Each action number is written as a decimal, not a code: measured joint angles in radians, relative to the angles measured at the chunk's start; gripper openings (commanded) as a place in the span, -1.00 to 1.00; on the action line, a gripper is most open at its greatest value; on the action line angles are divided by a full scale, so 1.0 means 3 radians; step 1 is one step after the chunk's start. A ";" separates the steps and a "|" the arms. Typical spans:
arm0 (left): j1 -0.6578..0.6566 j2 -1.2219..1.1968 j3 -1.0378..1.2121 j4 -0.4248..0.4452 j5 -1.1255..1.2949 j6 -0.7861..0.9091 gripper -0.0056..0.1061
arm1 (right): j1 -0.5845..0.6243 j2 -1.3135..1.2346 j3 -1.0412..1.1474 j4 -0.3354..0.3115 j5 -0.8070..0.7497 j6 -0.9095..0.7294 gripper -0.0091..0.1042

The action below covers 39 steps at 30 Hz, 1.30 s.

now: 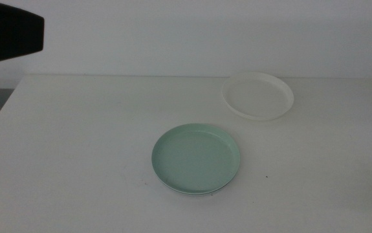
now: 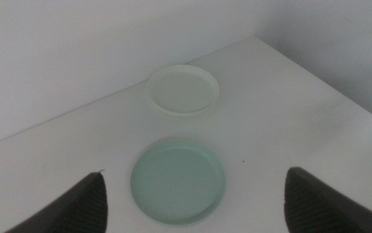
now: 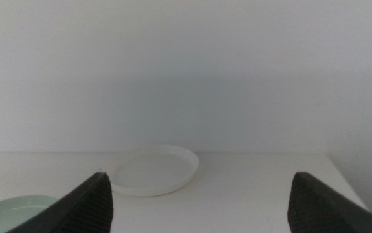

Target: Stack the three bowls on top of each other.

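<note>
End effectors first: my left end effector [image 2: 192, 194] and right end effector [image 3: 198, 197] both show jaws spread wide, holding nothing. One shows at the upper left of the middle view. Below centre of that view I see the shallow round mint green bowl [image 1: 196, 159] flat on the white table [image 1: 76, 142], a pale rim peeking beneath its lower edge. The shallow round white bowl [image 1: 257, 96] sits well apart, upper right.

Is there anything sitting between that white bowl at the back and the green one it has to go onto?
Nothing visible does. The white bowl and the mint green bowl sit apart on the table, with only bare tabletop between them.
</note>
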 measured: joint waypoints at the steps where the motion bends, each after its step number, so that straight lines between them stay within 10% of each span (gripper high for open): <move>1: 0.0000 0.0000 0.0000 0.0000 0.0000 0.0000 0.78 | 0.0000 0.0054 -0.0040 0.0043 0.0008 0.0016 0.78; 7: 0.0000 0.0000 0.0000 0.0000 0.0000 0.0000 0.78 | 0.0000 0.0894 -0.0866 0.0149 0.0386 0.0055 0.78; 18: 0.0000 0.0000 0.0000 0.0000 0.0000 0.0000 0.78 | 0.0000 0.2590 -0.2764 0.0540 0.2956 0.0068 0.78; 39: 0.0000 0.0000 0.0000 0.0000 0.0000 0.0000 0.78 | 0.0000 0.3827 -0.3490 0.0763 0.3086 0.0053 0.78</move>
